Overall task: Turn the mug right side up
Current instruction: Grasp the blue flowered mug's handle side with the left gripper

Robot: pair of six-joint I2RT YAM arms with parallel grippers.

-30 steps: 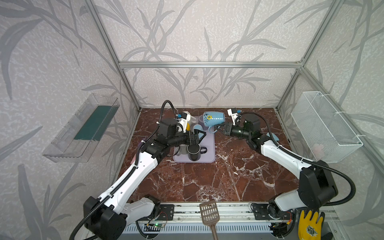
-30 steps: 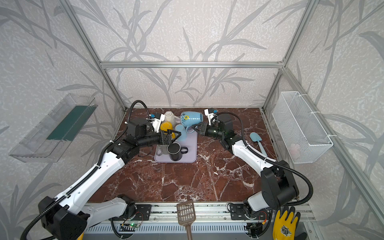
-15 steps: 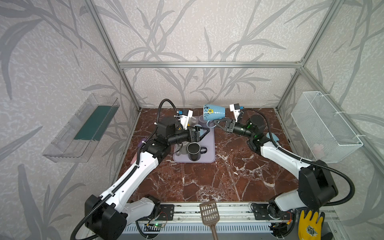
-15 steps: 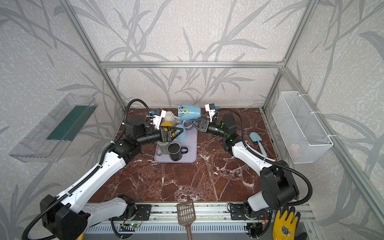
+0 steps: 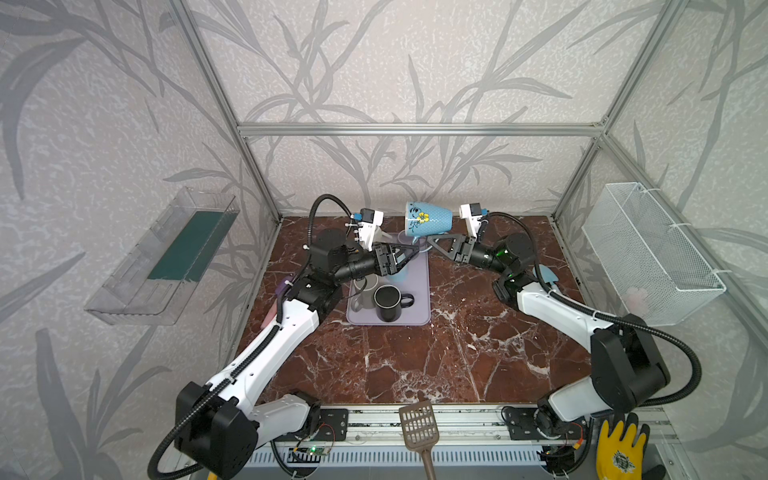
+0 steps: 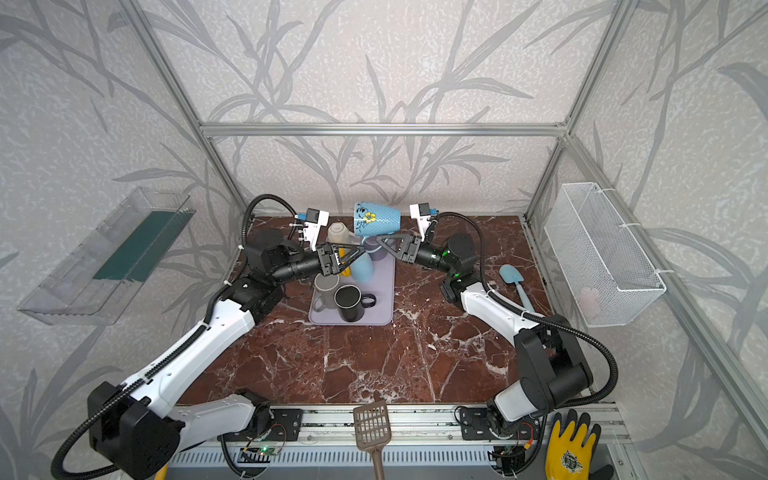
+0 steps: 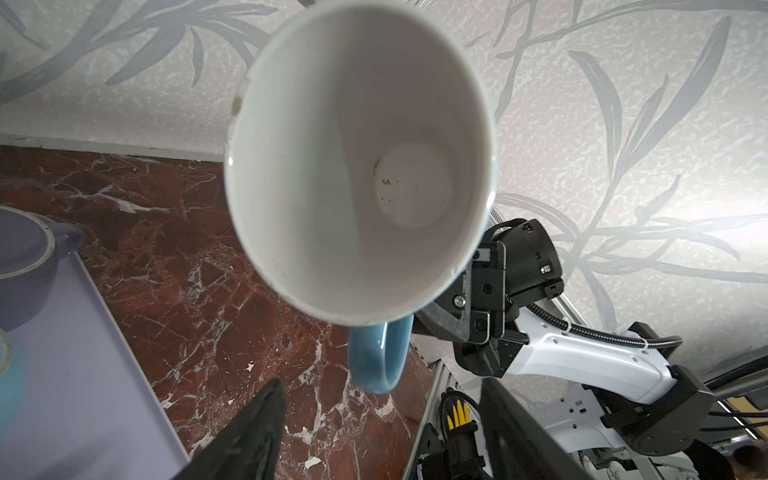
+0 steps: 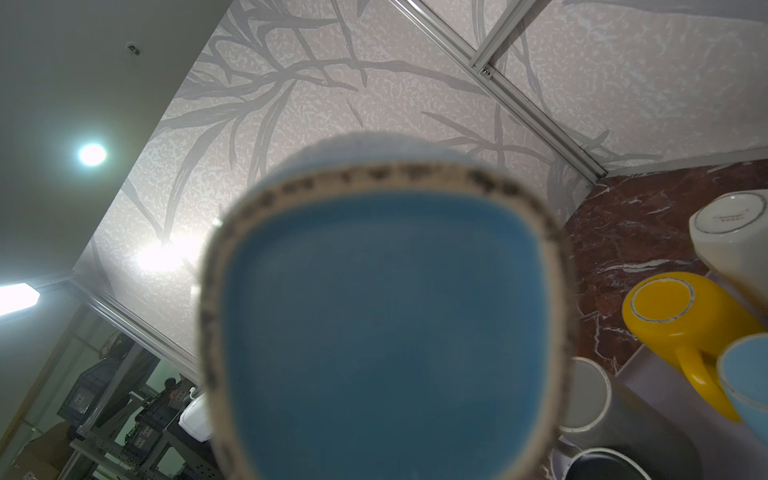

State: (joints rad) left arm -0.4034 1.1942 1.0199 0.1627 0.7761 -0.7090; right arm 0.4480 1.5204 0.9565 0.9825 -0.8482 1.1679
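With our right hand [image 5: 432, 242] clamped on the flowered blue ceramic mug [image 5: 430, 216] and our left hand [image 5: 409, 254] apart beside it, we risked dropping it through a mistimed handover.

I work in a robot lab, inside a test cell. An aluminium frame [image 5: 415, 129] boxes me in, and its panels [image 5: 415, 62] are papered with grey leaves. My left arm [image 5: 282, 332] and right arm [image 5: 557, 307] are bolted to a rail [image 5: 457, 419] along the front edge of a marble-look counter [image 5: 415, 365]. A bare circuit board [image 5: 312, 450] with a lit green lamp hangs below the rail. A wire basket [image 5: 648, 249] hangs on one wall and a clear bin [image 5: 166, 257] on the opposite one. A work glove [image 5: 619, 449] sits at the rail's end. Past the cell, my right wrist view shows a plain ceiling [image 8: 62, 62] with a lamp [image 8: 91, 153] and blurred metal racks [image 8: 124, 436].
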